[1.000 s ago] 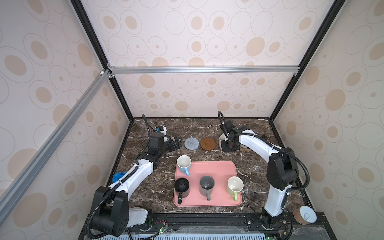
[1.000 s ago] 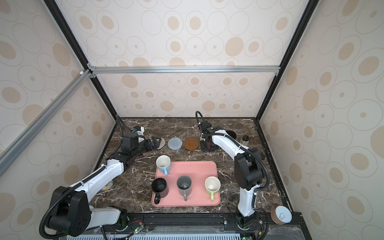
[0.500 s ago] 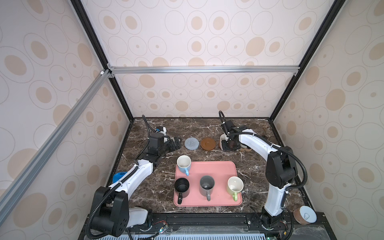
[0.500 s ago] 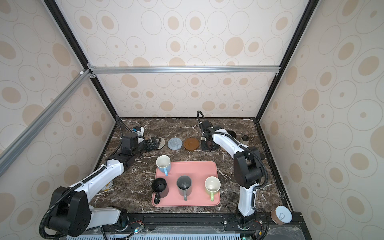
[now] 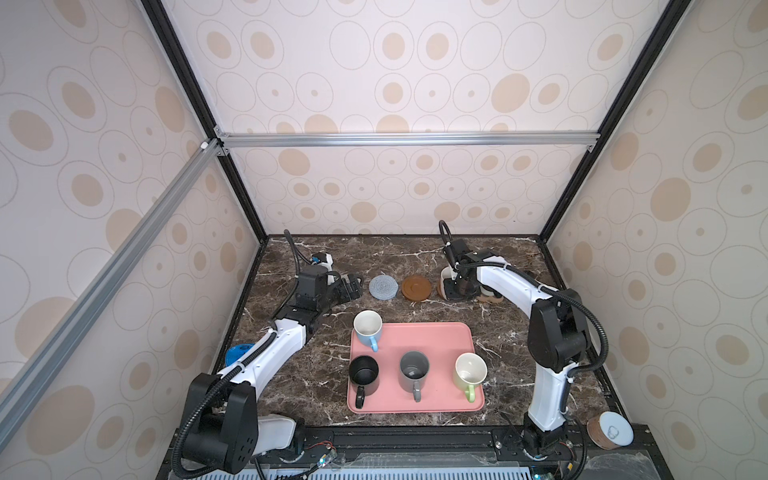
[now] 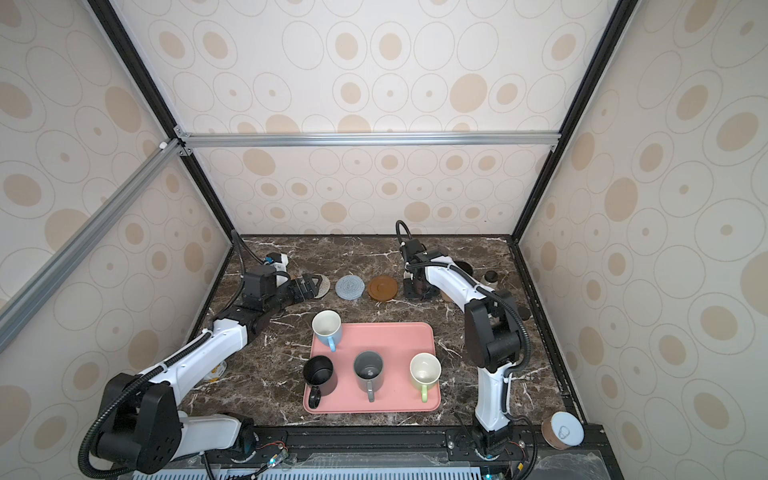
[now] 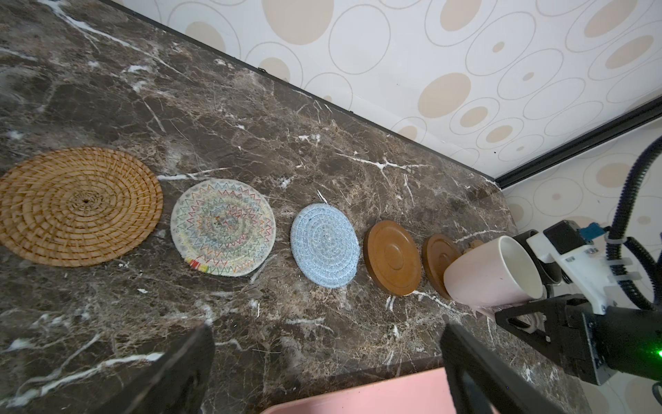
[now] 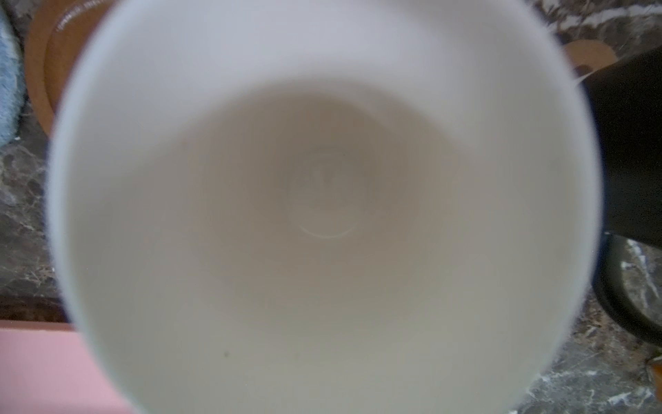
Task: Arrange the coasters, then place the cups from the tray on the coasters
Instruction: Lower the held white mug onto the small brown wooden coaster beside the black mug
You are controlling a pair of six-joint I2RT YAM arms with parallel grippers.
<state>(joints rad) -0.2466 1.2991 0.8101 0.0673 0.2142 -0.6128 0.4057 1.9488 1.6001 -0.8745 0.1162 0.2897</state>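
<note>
Coasters [image 5: 383, 287] lie in a row behind the tray [image 5: 432, 340]; four cups [image 5: 414, 370] stand on it (one back-left).

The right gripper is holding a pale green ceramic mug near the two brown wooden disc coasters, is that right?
Not quite. The right gripper holds a pale pink ceramic mug, not a pale green one, as the left wrist view shows; the rest holds.
</note>
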